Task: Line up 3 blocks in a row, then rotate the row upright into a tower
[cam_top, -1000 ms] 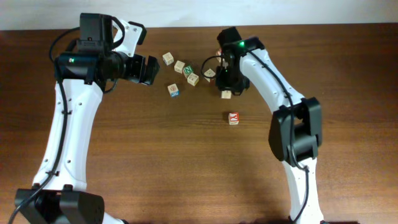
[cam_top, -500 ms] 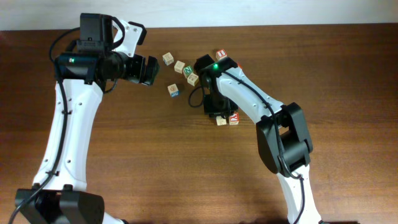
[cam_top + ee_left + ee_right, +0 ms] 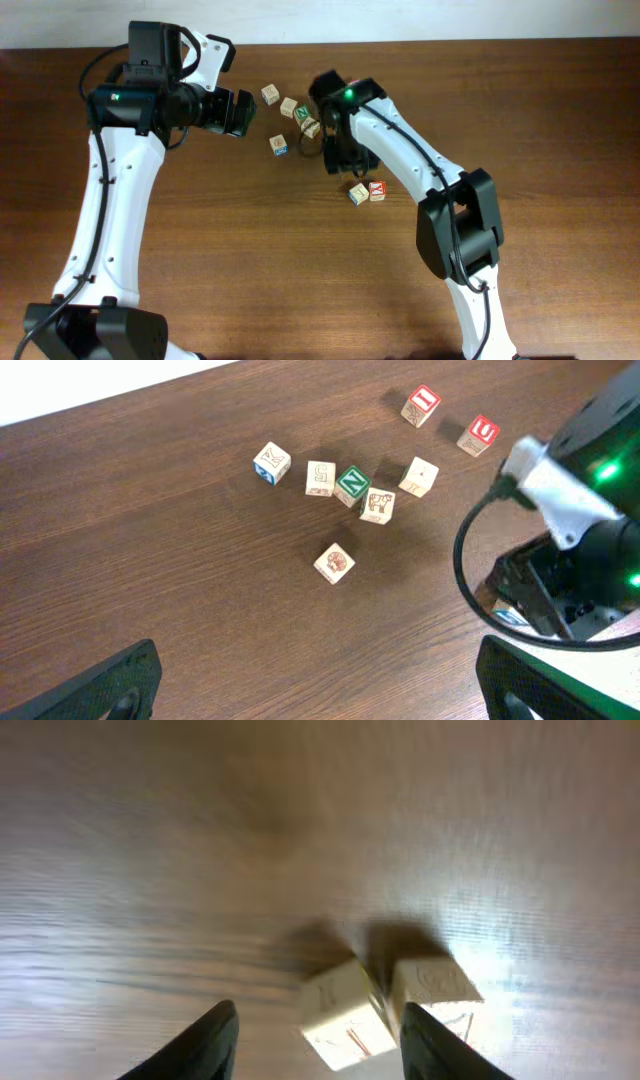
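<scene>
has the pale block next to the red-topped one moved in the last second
Yes. In the overhead view the pale block moved down, away from the cluster, to sit right beside the red-topped block, which stayed put.

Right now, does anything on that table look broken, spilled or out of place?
Nothing looks broken or spilled. The alphabet cubes lie scattered at mixed angles; a pale cube and a red-marked cube sit side by side apart from that cluster, near the right hand.
</scene>
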{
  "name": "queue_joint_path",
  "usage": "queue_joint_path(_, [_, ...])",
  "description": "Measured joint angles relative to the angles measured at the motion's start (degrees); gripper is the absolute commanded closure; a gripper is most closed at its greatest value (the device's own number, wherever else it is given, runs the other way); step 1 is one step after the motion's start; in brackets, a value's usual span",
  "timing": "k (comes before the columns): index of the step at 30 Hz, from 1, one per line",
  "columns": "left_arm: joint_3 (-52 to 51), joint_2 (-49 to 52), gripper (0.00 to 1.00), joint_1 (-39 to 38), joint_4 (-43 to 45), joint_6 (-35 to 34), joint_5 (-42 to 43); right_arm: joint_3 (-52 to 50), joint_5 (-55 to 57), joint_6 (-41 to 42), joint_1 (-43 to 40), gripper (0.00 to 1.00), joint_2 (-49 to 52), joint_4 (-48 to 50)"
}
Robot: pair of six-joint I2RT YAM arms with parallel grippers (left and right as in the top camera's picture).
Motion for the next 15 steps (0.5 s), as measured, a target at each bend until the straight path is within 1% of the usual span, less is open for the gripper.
queue_joint_path(1, [0.0,0.0,0.01,0.0,0.0,0.0,0.0,1.2,0.1,-0.8,-0.2,0.46,0.0,1.1])
queue_joint_path(2, [0.0,0.0,0.01,0.0,0.0,0.0,0.0,2.2,0.2,-2.8,-0.4,0.43,0.0,4.5])
queue_joint_path(3, [0.0,0.0,0.01,0.0,-0.1,0.0,0.0,3.3,0.2,-7.0,-1.1,0.43,0.0,10.8])
queue_joint_path(4, [0.0,0.0,0.01,0.0,-0.1,0.0,0.0,3.6,0.2,-10.3,-1.7,0.42,0.0,13.2])
queue_joint_path(5, [0.0,0.0,0.01,0.0,0.0,0.0,0.0,3.6,0.3,-15.0,-2.4,0.42,0.3,18.8])
queue_joint_path(6, [0.0,0.0,0.01,0.0,-0.1,0.0,0.0,3.7,0.4,-18.6,-3.1,0.42,1.0,22.4])
queue_joint_path(10, [0.0,0.0,0.01,0.0,0.0,0.0,0.0,3.7,0.4,-26.7,-4.9,0.43,6.0,29.1])
queue_joint_path(12, [0.0,0.0,0.01,0.0,0.0,0.0,0.0,3.7,0.3,-29.0,-5.7,0.43,8.8,30.9])
queue_joint_path(15, [0.0,0.0,0.01,0.0,0.0,0.0,0.0,3.7,-1.5,-30.3,-6.6,0.44,10.1,32.5])
